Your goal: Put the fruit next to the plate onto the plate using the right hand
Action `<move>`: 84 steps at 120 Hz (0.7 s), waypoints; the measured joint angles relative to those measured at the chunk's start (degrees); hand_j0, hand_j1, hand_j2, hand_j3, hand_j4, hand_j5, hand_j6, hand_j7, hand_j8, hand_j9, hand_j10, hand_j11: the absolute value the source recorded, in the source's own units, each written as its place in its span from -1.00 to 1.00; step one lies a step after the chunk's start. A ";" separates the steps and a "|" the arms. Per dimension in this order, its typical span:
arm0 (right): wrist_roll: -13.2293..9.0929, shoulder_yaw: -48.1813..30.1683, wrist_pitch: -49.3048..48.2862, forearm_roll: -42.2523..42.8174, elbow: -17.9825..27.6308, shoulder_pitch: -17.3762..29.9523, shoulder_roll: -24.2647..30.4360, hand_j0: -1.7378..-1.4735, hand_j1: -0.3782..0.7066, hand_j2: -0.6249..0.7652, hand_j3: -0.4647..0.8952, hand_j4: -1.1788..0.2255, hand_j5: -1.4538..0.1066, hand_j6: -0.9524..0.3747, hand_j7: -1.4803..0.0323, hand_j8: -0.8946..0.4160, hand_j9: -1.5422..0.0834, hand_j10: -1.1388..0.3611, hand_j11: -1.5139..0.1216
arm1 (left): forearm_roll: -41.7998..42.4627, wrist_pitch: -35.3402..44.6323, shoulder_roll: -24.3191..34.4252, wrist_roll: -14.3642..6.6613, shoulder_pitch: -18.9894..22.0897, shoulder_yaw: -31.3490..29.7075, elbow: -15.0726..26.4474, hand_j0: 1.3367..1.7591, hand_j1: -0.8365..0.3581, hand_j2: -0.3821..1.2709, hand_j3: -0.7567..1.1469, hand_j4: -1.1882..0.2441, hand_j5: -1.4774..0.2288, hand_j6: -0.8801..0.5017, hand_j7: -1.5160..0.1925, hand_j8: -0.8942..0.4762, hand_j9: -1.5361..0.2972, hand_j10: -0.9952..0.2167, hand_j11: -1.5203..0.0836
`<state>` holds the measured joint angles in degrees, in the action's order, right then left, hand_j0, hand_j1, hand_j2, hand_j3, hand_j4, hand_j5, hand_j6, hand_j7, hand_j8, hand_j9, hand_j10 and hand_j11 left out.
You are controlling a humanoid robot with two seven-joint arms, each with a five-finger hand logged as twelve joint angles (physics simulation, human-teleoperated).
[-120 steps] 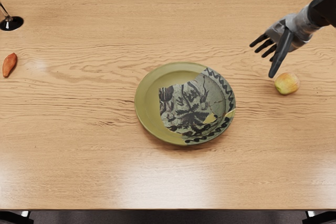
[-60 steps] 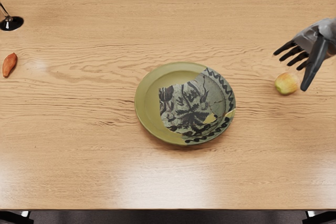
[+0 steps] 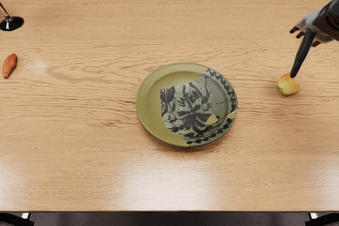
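A small yellow-red apple point(image 3: 289, 84) lies on the table to the right of the plate point(image 3: 150, 99), an olive dish with a dark leaf pattern. My right hand point(image 3: 306, 39) comes in from the right edge, just behind and above the apple. Its fingers are spread and hold nothing; one long dark digit point(image 3: 299, 58) points down with its tip at the apple's top. The left arm does not show.
An orange-red fruit point(image 3: 9, 64) lies at the far left edge of the table. A black round base with a thin stem point(image 3: 10, 23) sits at the back left corner. Bare wood lies between plate and apple.
My right hand has moved right and back, from left of and above the apple to just behind it, and turned so fewer fingers show. The apple and plate have not moved.
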<state>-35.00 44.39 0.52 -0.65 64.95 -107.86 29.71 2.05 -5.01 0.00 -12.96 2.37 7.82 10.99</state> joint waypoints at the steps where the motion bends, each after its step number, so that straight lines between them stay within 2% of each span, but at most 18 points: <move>1: 0.00 -0.14 0.28 0.21 -0.39 0.47 -0.21 -0.40 -0.91 -0.11 -0.32 0.65 0.83 0.40 0.93 0.33 0.87 0.49 0.82 | 0.00 0.00 0.00 0.00 0.00 0.00 0.00 0.52 0.98 -0.54 -0.20 0.66 0.73 0.27 0.77 0.30 0.68 0.64 0.90; 14: 0.00 -3.50 2.39 2.49 -5.35 6.93 -2.20 -0.40 -0.89 -0.11 -0.32 0.64 0.82 0.40 0.92 0.33 0.86 0.49 0.81 | 0.01 0.00 0.00 -0.01 0.00 0.00 0.00 0.52 0.98 -0.54 -0.20 0.66 0.73 0.27 0.77 0.30 0.68 0.64 0.90; 26: 0.00 -5.85 3.13 3.32 -7.92 10.35 -3.62 -0.40 -0.82 -0.12 -0.32 0.60 0.77 0.35 0.86 0.28 0.81 0.44 0.76 | 0.00 0.00 0.00 0.00 0.00 0.00 0.00 0.52 0.98 -0.54 -0.20 0.66 0.73 0.27 0.77 0.30 0.68 0.64 0.90; 51: 0.00 -8.22 4.64 4.22 -9.55 13.63 -4.50 -0.40 -0.63 -0.14 -0.32 0.47 0.63 0.22 0.71 0.14 0.67 0.33 0.62 | -0.01 0.00 0.00 0.01 -0.03 0.00 0.00 0.52 0.98 -0.54 -0.20 0.66 0.73 0.27 0.77 0.30 0.68 0.64 0.90; 84: 0.00 -8.62 5.95 8.52 -13.57 18.18 -6.85 -0.40 -0.56 -0.15 -0.32 0.42 0.57 0.16 0.65 0.09 0.61 0.28 0.57 | -0.01 0.00 0.00 -0.02 0.00 0.00 0.00 0.52 0.98 -0.54 -0.21 0.66 0.73 0.27 0.77 0.30 0.68 0.64 0.90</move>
<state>-35.00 35.78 6.47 7.86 51.38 -89.69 22.86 2.04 -5.01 0.00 -12.99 2.37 7.83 10.99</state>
